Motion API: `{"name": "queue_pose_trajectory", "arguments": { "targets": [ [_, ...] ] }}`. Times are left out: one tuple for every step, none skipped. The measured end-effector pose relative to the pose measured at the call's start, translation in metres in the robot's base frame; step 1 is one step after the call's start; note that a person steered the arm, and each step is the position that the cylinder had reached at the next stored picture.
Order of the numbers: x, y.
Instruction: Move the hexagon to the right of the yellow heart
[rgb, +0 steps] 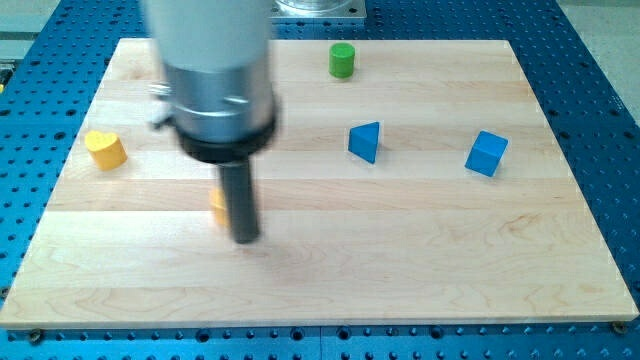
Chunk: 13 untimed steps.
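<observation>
A yellow heart block (104, 148) lies near the board's left edge. A yellow-orange block (218, 205), probably the hexagon, shows only as a sliver at the left side of my rod; most of it is hidden. My tip (246, 239) is moving low over the board touching or just right of and below that block, well to the right of the heart.
A green cylinder-like block (342, 60) sits near the top edge. A blue triangular block (365, 141) lies right of centre. A blue cube (486, 153) lies further right. The wooden board (400, 260) sits on a blue perforated table.
</observation>
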<state>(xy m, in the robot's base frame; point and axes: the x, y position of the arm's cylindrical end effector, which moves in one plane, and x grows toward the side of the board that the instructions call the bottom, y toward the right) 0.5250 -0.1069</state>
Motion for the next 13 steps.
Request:
{"name": "queue_pose_trajectory", "arguments": {
  "targets": [
    [-0.004, -0.021],
    [-0.014, 0.002],
    [-0.047, -0.062],
    [-0.063, -0.108],
    [-0.047, -0.049],
    [-0.072, -0.058],
    [-0.073, -0.08],
    [-0.073, -0.084],
    [-0.073, -0.084],
    [-0.073, -0.081],
    [-0.073, -0.08],
    [-0.073, -0.079],
    [-0.072, -0.079]
  ]
}}
